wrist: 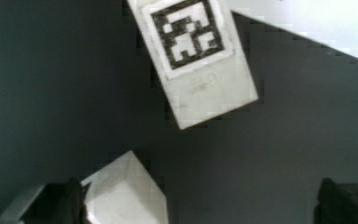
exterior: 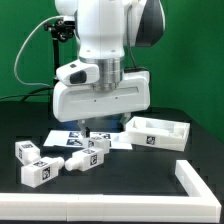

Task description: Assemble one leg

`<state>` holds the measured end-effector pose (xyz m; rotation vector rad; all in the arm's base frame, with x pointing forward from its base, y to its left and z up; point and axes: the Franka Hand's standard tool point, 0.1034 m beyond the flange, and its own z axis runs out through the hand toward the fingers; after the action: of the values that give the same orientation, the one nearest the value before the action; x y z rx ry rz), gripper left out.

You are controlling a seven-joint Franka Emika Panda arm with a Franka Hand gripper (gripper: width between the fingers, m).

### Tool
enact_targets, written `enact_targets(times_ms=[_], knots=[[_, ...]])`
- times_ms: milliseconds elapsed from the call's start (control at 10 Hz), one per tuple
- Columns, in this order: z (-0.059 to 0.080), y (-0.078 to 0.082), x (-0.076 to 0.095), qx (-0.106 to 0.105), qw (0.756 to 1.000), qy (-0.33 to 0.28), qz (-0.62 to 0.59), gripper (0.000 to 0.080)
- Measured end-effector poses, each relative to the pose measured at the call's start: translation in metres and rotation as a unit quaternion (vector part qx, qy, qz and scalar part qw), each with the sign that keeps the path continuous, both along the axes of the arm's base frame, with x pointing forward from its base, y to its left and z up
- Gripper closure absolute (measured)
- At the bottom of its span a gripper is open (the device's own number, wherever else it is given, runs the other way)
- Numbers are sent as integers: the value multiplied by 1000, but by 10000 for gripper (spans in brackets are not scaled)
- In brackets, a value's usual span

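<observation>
Several white legs lie on the black table in the exterior view: two at its left [exterior: 27, 151] [exterior: 38, 172] and others near the middle [exterior: 82, 160] [exterior: 97, 146]. My gripper [exterior: 88, 129] hangs low over the middle ones, open and empty. In the wrist view my gripper [wrist: 194, 206] has its dark fingertips [wrist: 43, 205] far apart. A white piece [wrist: 137, 190] lies between them, close to one finger. Another white leg with a tag sticker [wrist: 197, 60] lies farther out on the table.
The large flat white panel with raised rim [exterior: 160, 131] lies at the exterior view's right. The marker board [exterior: 66, 139] lies under the arm. A white rail [exterior: 110, 200] runs along the front, with a green backdrop behind.
</observation>
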<state>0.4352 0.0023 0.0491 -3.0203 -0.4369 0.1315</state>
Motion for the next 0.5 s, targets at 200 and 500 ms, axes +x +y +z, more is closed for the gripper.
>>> enact_targets(times_ms=[200,500], knots=[[0,-1,1,0,1000,0,-1,150],[-5,-18,34,-8,989,24,-148,150]])
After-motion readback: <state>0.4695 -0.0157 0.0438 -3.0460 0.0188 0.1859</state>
